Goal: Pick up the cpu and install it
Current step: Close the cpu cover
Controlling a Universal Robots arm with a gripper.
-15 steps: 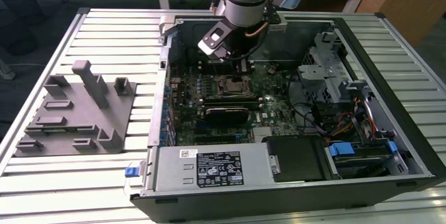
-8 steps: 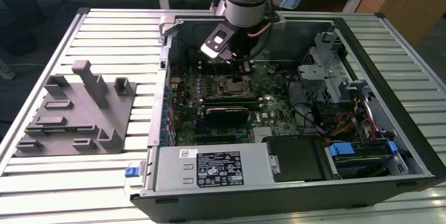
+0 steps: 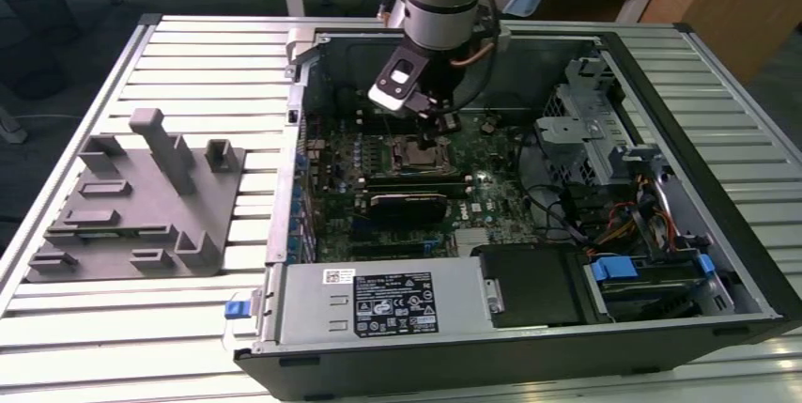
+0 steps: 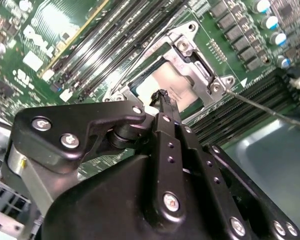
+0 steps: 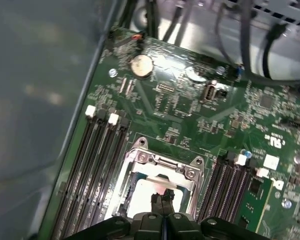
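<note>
From my remote seat I could make out a white sticker and a larger black printed label on the power supply at the near edge of the computer case, and white lettering on the motherboard in the first wrist view, though none of it was clear enough for me to trust. The case lay open-side up on the slatted table, holding the board, a black ribbed module, a metal drive cage and a tangle of cables toward the exterior view's right. The cpu sat inside the open metal socket frame, its pale top showing. The gripper hung directly over it with its two fingers pressed together and nothing pinched between them. I could not tell whether the tips touched the chip. Memory slots ran close along both sides of the socket, leaving little side room, and a coin battery lay farther off on the board. Outside the case, on the exterior view's left, the grey plastic block with upright posts stood well apart, with bare slats around it.
</note>
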